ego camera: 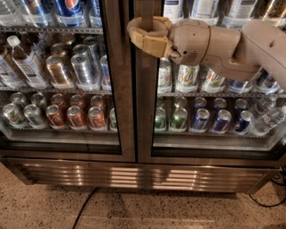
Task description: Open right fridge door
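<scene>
The gripper (133, 30) sat at the top of the fridge's centre seam, its tan fingers (149, 41) curled together around the left upright of the right fridge door (145, 116). That door stood closed beside the left glass door (117, 112), with green-and-white cans (187, 78) and blue cans (221, 120) showing behind its glass. A black cable (84, 209) lay on the speckled floor (170, 212) below.

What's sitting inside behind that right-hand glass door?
Behind the right fridge door: green-and-white cans on one shelf, green cans and blue cans below, bottles at the top. The arm covers part of that shelf; the gripper is at the door's left frame.
</scene>
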Robot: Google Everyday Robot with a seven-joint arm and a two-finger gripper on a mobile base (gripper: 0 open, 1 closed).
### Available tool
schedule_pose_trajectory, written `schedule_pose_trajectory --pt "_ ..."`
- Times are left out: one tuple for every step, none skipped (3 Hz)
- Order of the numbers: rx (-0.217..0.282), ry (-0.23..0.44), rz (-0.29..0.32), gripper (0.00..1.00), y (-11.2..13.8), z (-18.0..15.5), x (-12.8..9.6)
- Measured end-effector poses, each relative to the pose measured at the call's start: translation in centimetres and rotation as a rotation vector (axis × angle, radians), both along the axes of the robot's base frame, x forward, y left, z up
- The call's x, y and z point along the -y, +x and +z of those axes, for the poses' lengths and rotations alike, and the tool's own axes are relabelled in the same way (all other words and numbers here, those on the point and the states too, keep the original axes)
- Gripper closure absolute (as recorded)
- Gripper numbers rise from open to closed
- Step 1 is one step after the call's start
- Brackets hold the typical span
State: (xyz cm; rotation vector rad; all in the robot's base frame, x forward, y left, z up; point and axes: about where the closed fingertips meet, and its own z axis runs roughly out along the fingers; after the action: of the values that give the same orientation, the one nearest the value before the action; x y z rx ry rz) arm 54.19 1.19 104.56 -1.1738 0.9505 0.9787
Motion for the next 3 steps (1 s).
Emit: schedule_pose_trajectory --pt "-0.001 0.002 -0.001 1.00 0.02 -0.01 -0.02" --pt "-0.002 0.003 -0.001 1.00 0.04 -0.02 -0.05" --pt "-0.003 0.005 -0.002 1.00 0.03 -0.05 -0.09"
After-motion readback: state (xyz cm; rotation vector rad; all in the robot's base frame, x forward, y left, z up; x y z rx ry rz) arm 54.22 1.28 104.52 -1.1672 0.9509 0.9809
